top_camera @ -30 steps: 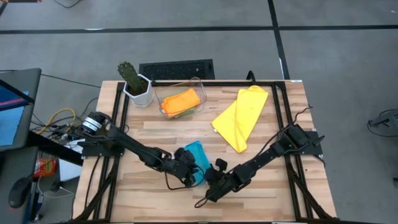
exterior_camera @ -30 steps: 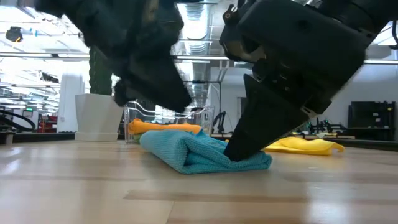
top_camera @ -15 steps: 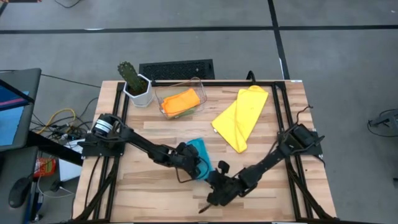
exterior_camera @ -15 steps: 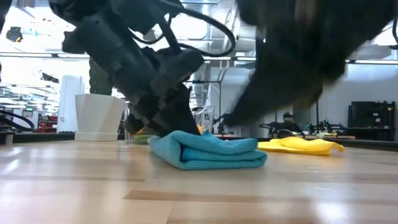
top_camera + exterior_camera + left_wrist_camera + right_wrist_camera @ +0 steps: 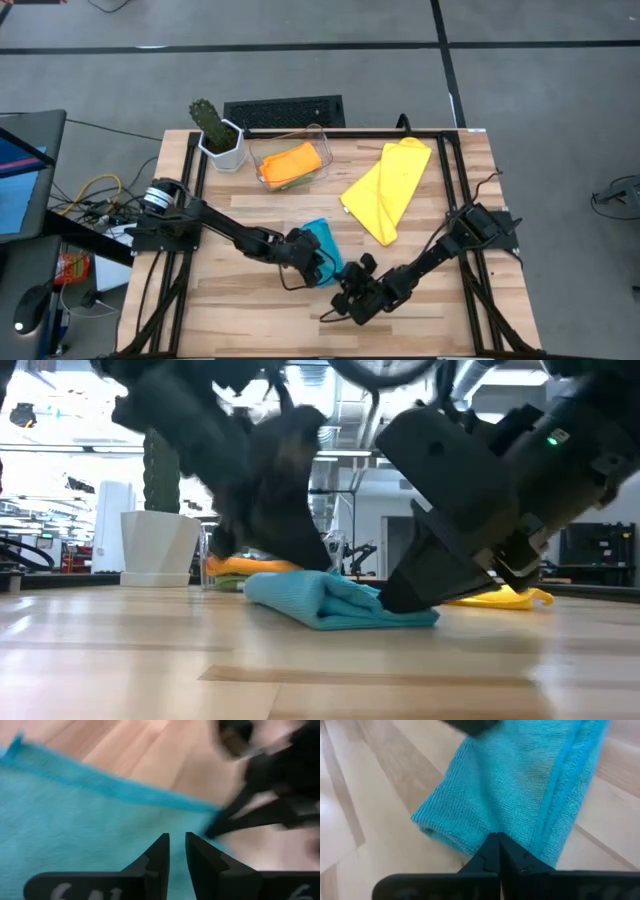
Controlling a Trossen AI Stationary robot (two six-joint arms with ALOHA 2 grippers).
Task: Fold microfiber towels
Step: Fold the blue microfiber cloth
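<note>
The light blue towel (image 5: 322, 243) is lying folded into a thick bundle on the wooden table (image 5: 430, 320), well in front of the clear plastic bin (image 5: 290, 160) and a little to the bin's right. Both arms are working at it. The left gripper (image 5: 322, 266) is pressing down over the towel from the bin's side of the table; its fingers (image 5: 159, 854) are standing almost together with only a narrow slit between them, and blue cloth is showing in that slit — whether they are pinching anything I cannot tell. The right gripper (image 5: 352, 290) is reaching in from the far side of the towel, away from the bin, with its fingers (image 5: 496, 851) pressed together and their tips sitting at the towel's edge (image 5: 520, 795), nothing visibly pinched between them.

The orange towel (image 5: 291, 162) is resting inside the bin, with a green one (image 5: 300, 183) peeking out at its edge. The yellow towel (image 5: 388, 188) is lying loosely folded to the bin's right. A potted cactus (image 5: 214, 128) is standing just left of the bin.
</note>
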